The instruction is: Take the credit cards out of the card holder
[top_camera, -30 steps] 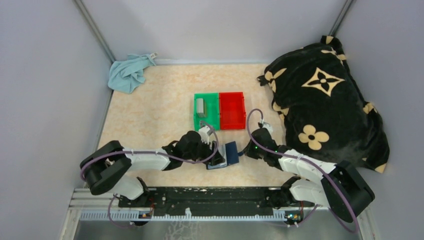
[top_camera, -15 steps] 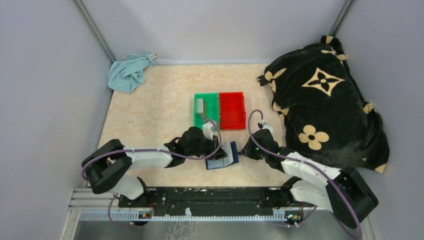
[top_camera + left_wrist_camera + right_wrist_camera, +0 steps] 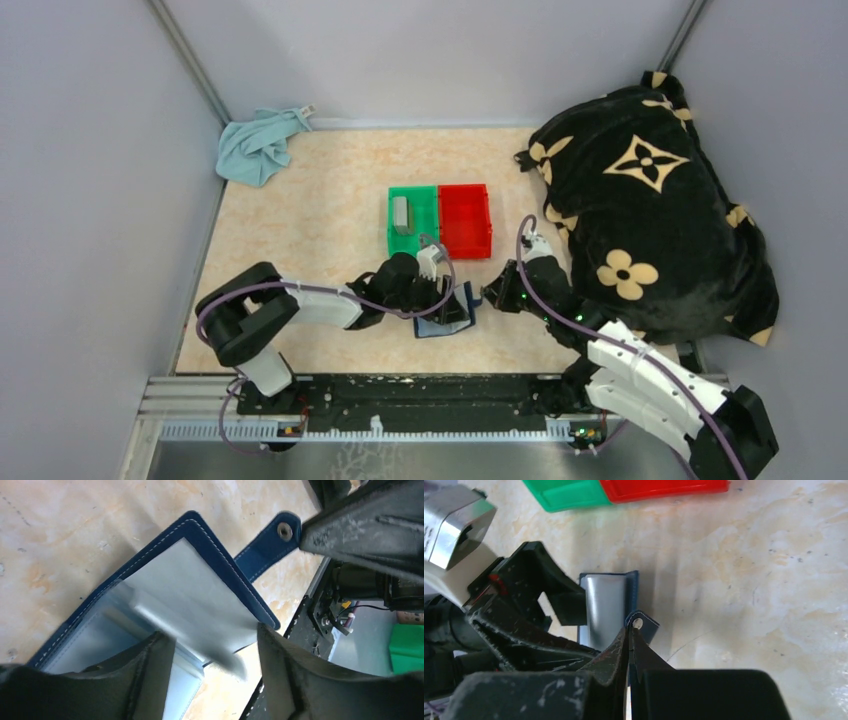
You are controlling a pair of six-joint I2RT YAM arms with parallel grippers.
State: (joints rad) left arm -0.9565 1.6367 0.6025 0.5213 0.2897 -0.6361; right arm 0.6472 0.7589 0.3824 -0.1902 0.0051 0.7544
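Left hand (image 3: 212, 650) shifted right, card holder (image 3: 192, 587) open

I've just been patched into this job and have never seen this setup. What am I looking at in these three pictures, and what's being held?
Two robot arms with two-finger grippers work on a beige marbled tabletop. The wide picture looks down from above and behind them. The other two come from cameras on each wrist. On the table are a green plastic bin with what looks like a small grey card inside, a red plastic bin, a crumpled light-blue cloth, a black flower-patterned blanket, and an open navy-blue bifold wallet. The right gripper is closed, seemingly pinching the wallet's snap tab. The left gripper hovers open over the wallet's inside, holding nothing I can confirm.
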